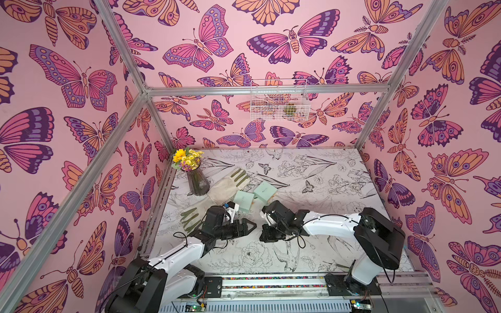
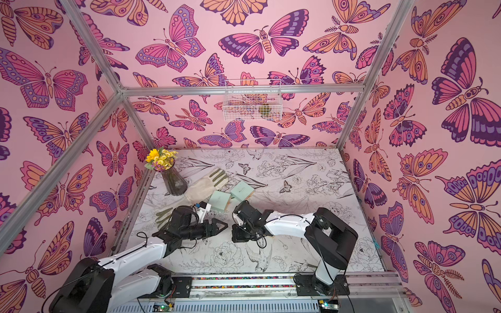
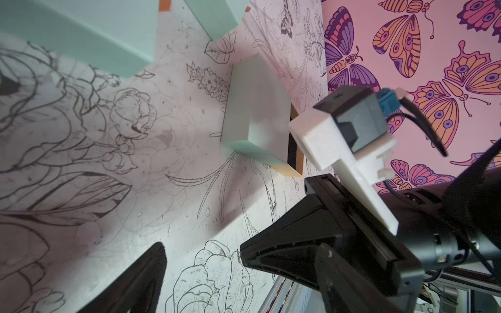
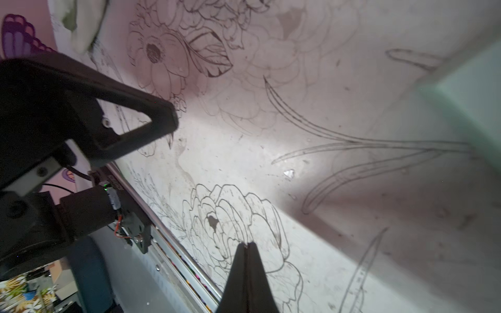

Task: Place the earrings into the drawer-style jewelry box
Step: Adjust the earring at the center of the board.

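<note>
The right pincer is squeezed fully together, its tips meeting over the counter. Whether anything tiny is caught between them is too small to tell. The left pincer stands wide apart with nothing in it. It points toward the right one, and the two are near but not touching.

Just beyond both, mid-counter, two mint-green boxes sit side by side. One jewelry box is just beside the left wrist, and a second jewelry box is just past the right wrist.

In the left wrist view a mint box shows a tan edge and a dark gap at one end. In the right wrist view a shiny speck lies on the counter, and I cannot tell whether it is an earring.

A vase of yellow flowers and a pale glove sit farther back on the left.
</note>
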Controlling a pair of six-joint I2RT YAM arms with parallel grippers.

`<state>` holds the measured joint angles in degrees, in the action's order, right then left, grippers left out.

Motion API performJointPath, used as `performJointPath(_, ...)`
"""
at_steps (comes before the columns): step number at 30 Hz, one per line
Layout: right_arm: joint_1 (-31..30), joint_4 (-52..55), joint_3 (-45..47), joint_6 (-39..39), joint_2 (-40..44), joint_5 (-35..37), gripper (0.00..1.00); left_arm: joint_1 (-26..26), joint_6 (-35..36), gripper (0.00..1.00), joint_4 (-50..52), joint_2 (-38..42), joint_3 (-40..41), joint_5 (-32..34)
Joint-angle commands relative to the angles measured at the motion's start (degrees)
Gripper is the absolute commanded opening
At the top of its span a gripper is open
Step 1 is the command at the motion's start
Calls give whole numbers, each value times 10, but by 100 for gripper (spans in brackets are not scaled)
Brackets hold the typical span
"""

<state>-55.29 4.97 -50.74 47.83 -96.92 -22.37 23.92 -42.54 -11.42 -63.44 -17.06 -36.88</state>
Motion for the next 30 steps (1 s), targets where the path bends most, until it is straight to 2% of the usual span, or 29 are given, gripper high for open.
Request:
performJointPath(1,4,-104,20,41,-15,-28,0,-9,-10,88,12,10,13,-19)
performJointPath(12,11,-183,43,78,-44,-4,0,-19,-14,88,13,-5,12,-29)
performJointPath(30,10,-204,28,78,-89,21,0,-27,-9,88,14,-23,11,-33)
